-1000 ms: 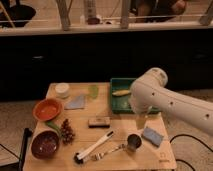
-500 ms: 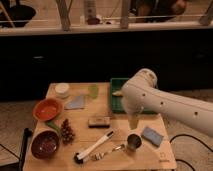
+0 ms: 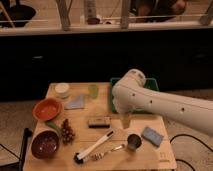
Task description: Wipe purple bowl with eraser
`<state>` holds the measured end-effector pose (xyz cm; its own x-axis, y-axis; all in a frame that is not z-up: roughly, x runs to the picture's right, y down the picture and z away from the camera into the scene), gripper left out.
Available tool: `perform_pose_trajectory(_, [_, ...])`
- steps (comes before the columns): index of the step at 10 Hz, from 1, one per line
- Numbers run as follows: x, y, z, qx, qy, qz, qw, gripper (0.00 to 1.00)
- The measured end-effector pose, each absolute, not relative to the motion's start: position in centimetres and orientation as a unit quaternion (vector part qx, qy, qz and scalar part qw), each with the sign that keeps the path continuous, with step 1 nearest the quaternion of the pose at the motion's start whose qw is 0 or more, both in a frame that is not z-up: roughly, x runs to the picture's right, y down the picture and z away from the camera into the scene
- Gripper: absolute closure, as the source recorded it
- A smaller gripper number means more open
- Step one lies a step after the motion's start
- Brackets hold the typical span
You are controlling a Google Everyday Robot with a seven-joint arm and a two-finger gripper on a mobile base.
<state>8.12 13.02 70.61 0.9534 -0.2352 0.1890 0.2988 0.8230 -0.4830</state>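
The purple bowl [image 3: 46, 144] sits at the front left corner of the wooden table [image 3: 150, 157]. The eraser [image 3: 99, 121], a small dark block with a lighter top, lies flat near the table's middle. My white arm reaches in from the right. The gripper [image 3: 126, 120] points down over the table, just right of the eraser and apart from it. It is far from the purple bowl.
An orange bowl [image 3: 47, 108] sits behind the purple bowl, with a dark pine-cone-like cluster [image 3: 66, 131] beside it. A black-and-white brush [image 3: 95, 146], a fork [image 3: 107, 152] and a metal cup [image 3: 133, 142] lie in front. A light blue pad [image 3: 152, 135] and a green tray [image 3: 152, 81] are at the right.
My arm has moved a little to the left, bringing the gripper closer to the eraser. The objects have not moved.
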Motion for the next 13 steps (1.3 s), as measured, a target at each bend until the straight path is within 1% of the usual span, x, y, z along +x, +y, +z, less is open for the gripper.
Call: perform_pose_trajectory(13, [1.8, 14.4, 74.6, -0.264, -0.116, -0.205, 0.935, 0.20])
